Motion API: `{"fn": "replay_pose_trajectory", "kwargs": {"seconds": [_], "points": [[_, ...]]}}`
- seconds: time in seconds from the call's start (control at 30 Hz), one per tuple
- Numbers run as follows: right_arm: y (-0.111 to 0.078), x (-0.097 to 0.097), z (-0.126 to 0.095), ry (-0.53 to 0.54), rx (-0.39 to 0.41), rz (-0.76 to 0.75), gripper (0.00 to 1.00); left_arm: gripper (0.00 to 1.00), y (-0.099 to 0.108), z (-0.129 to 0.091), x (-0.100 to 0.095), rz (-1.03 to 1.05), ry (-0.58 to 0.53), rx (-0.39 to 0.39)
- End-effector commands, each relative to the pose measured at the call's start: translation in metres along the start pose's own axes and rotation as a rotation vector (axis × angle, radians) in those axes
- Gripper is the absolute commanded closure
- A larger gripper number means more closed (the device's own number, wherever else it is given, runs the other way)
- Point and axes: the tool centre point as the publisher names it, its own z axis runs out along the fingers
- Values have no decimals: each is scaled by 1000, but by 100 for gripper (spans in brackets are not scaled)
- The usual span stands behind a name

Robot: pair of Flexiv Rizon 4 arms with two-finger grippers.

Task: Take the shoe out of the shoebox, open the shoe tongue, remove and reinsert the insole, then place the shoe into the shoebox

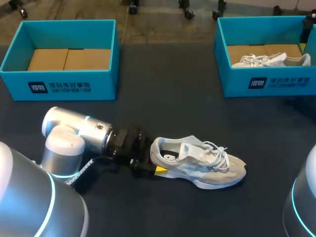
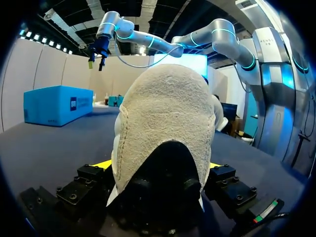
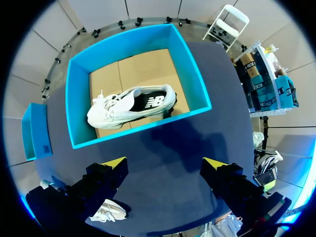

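Teal shoebox on your left [image 1: 74, 86] is showing only its brown cardboard floor. Teal shoebox on your right [image 1: 266, 84] is holding a white shoe [image 1: 269, 60], which is standing upright on the same brown cardboard. From the right wrist view you're looking straight down into that box [image 3: 79, 98], with the white shoe [image 3: 131, 106] lying across its floor, dark insole facing up.

The grey shoe [image 1: 200, 165] is sitting out on the dark worktop [image 1: 173, 98], between the two boxes and nearer you, with its toe pointing to your right, laces loose and tongue lifted. Your left gripper [image 1: 157, 160] is lying low on the worktop at the heel. In the left wrist view the heel [image 2: 165, 113] is filling the gap and the jaws are pressing on it from both sides, so they're grasping the grey shoe.

Your right gripper [image 3: 164, 163] is hanging high above the worktop near the right box, jaws spread wide and gripping nothing.
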Motion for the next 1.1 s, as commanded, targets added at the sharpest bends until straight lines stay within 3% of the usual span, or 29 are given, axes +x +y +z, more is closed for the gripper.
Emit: {"fn": "replay_pose_trajectory", "kwargs": {"seconds": [0.03,0.33,0.37,0.43,1.1], "points": [[0,0,0,1,0,0,0,0,3,5,0,2,2,7],[0,0,0,1,0,0,0,0,5,14,-3,1,-1,21],[0,0,0,1,0,0,0,18,5,14,-3,0,-4,23],[0,0,0,1,0,0,0,100,5,14,-4,-2,-5,26],[0,0,0,1,0,0,0,100,5,-1,-6,-30,-131,55]]}}
